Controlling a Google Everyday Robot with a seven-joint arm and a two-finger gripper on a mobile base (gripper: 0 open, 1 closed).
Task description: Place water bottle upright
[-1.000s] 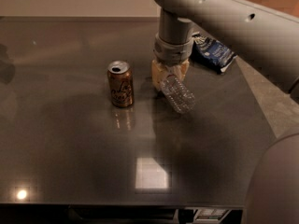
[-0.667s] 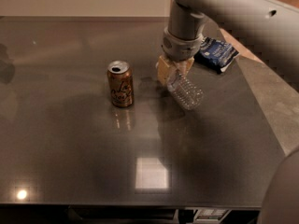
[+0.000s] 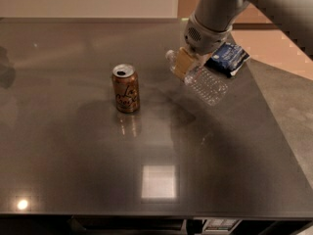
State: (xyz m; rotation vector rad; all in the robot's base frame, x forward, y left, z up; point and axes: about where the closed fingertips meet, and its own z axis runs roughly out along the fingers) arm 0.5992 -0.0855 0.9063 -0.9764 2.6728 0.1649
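Note:
The water bottle (image 3: 205, 84) is a clear ribbed plastic bottle with a white cap. It is held tilted above the dark table (image 3: 73, 146), cap end up-left and base down-right. My gripper (image 3: 186, 62) hangs from the grey arm at the upper right and is shut on the bottle near its neck. The bottle is off the table surface, to the right of the can.
An orange-brown soda can (image 3: 126, 88) stands upright left of the bottle. A blue snack bag (image 3: 229, 58) lies behind the gripper near the table's right edge. A bright light reflection (image 3: 157, 181) shows near the front edge.
The arm has lifted and moved right and back with the bottle in the gripper. The bottle has turned to lie more sideways, cap toward the left. The can has not moved.

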